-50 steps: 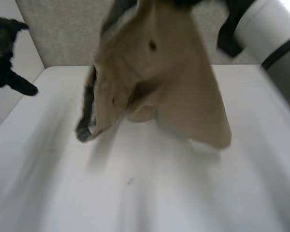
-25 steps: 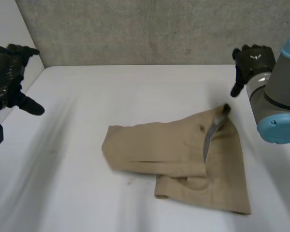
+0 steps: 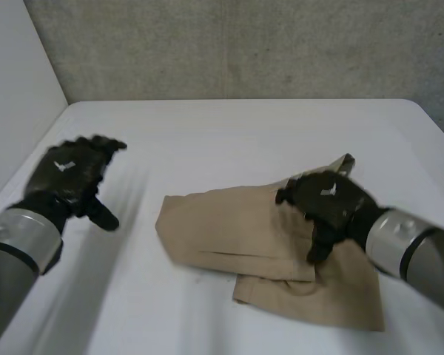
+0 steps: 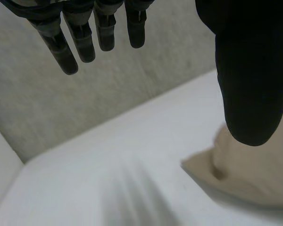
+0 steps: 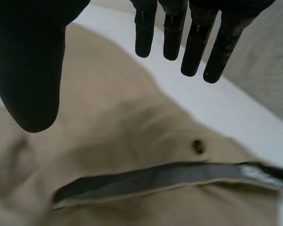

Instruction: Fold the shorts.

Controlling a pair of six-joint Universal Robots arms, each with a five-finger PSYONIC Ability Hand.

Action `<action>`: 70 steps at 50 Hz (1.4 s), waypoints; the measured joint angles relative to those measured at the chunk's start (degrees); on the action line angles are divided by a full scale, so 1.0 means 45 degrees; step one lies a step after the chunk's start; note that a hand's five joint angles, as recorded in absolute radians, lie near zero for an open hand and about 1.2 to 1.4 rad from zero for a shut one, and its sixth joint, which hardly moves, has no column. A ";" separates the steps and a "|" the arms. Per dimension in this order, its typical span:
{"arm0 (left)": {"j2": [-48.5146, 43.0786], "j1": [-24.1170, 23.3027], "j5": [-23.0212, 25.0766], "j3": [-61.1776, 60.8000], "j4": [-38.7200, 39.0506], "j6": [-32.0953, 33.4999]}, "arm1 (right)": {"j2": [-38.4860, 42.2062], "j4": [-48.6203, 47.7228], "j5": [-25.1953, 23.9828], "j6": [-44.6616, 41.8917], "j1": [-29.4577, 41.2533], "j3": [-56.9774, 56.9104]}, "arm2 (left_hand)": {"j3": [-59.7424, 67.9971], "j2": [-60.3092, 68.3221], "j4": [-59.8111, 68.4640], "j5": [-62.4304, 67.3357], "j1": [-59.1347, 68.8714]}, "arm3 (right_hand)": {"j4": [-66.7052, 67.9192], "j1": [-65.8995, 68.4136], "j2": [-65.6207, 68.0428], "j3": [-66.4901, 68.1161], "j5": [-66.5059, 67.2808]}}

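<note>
Shorts [image 3: 229, 229]: tan cloth, laid flat but loosely doubled on the white table [image 3: 229, 140], seen right of centre in the lower half of the head view. One leg is stretched toward the middle of the frame, and the waist end is turned toward the right.
Waistband [image 5: 155, 176]: a grey inner band is seen under the right palm in the right wrist view, with a small dark button [image 5: 197, 146] just beyond it.
Right hand [image 3: 329, 203]: held over the waist end of the shorts, palm down. The fingers are straight and spread, the thumb is set well apart, and no cloth is pinched. Contact with the cloth cannot be told.
Right arm [image 3: 414, 259]: brought in from the lower right of the head view.
Left hand [image 3: 70, 174]: held above bare table at the left of the head view, well apart from the shorts. The fingers are straight and slightly spread, the thumb is stuck out, and nothing is held.
Left arm [image 3: 15, 251]: brought in from the lower left corner.
Edges: the table's far edge is met by a grey wall [image 3: 244, 44]. The lowest hem of the shorts lies near the bottom of the head view.
Open room: bare table is left across the upper middle and between the left hand and the shorts.
</note>
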 measured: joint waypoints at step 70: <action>-0.2723 -0.3408 -0.0193 0.1062 -0.0037 0.0607 | 0.2655 -0.2815 0.3221 -0.0577 -0.0588 -0.3808 | 0.0000 0.0001 -0.0001 0.0000 0.0001 | -0.1780 -0.1499 -0.1843 -0.2022 -0.1587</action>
